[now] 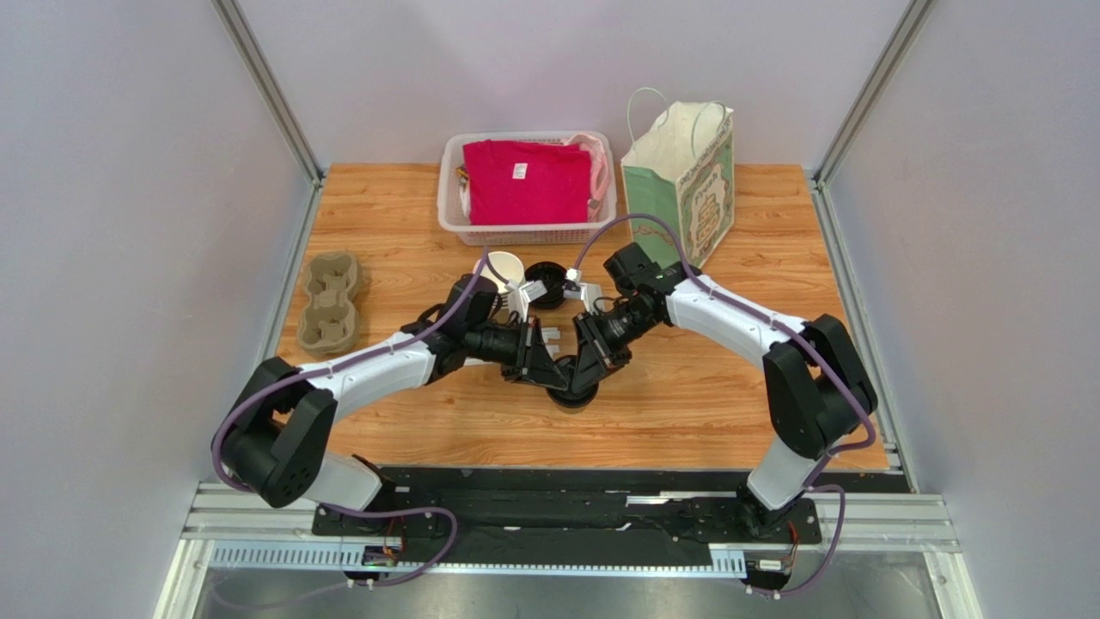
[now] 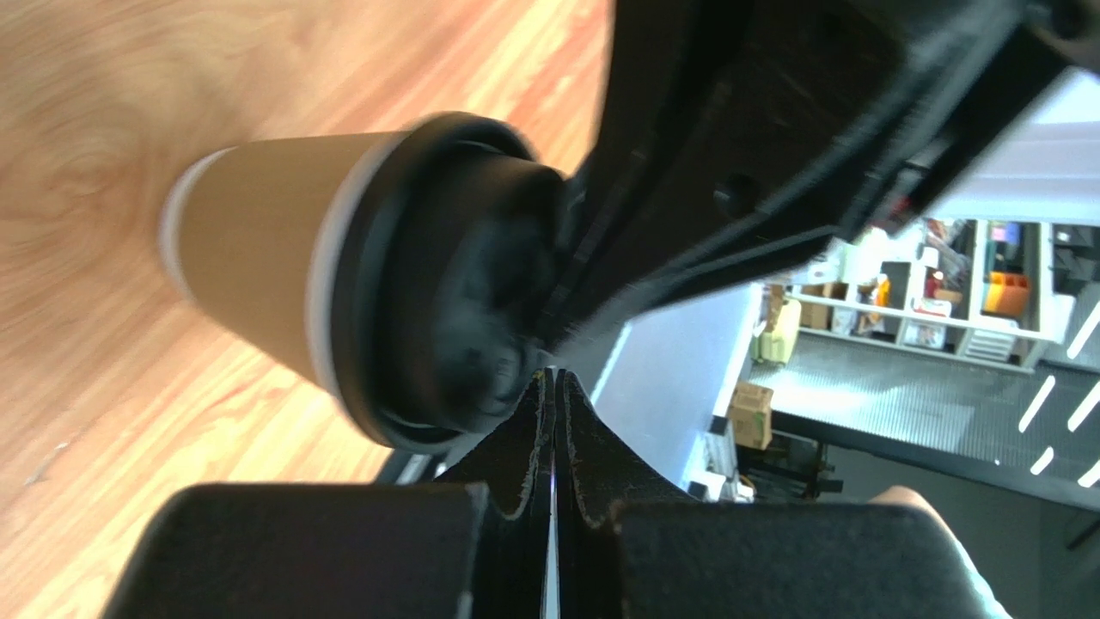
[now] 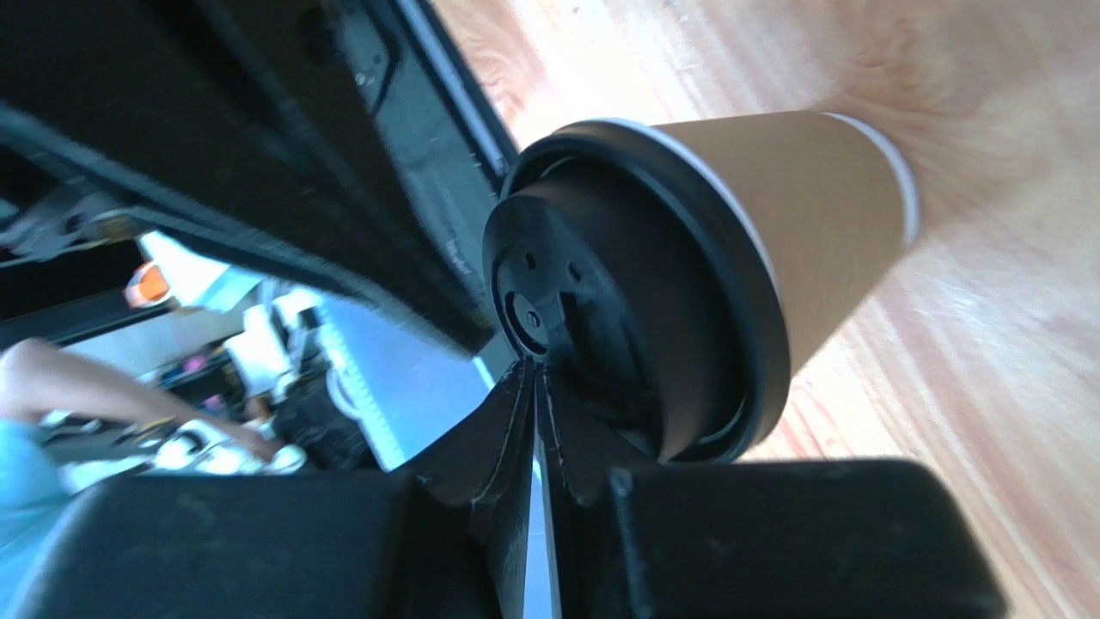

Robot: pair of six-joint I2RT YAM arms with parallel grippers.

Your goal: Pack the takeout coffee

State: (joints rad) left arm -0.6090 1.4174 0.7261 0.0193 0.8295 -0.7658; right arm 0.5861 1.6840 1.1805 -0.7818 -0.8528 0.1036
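One wooden table [image 1: 704, 400], grey walls [image 1: 116, 194], lidded cup [image 2: 258, 271]

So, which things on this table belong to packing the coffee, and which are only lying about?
For the job: takeout coffee with its black lid; probably the paper bag or the cardboard cup carrier.
Lying about: white basket with pink cloth; open paper cup; spare black lid.

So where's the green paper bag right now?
In the top view, the green paper bag stands upright near the far edge of the table, a bit to the right. It is just beside the white basket that holds the pink cloth.
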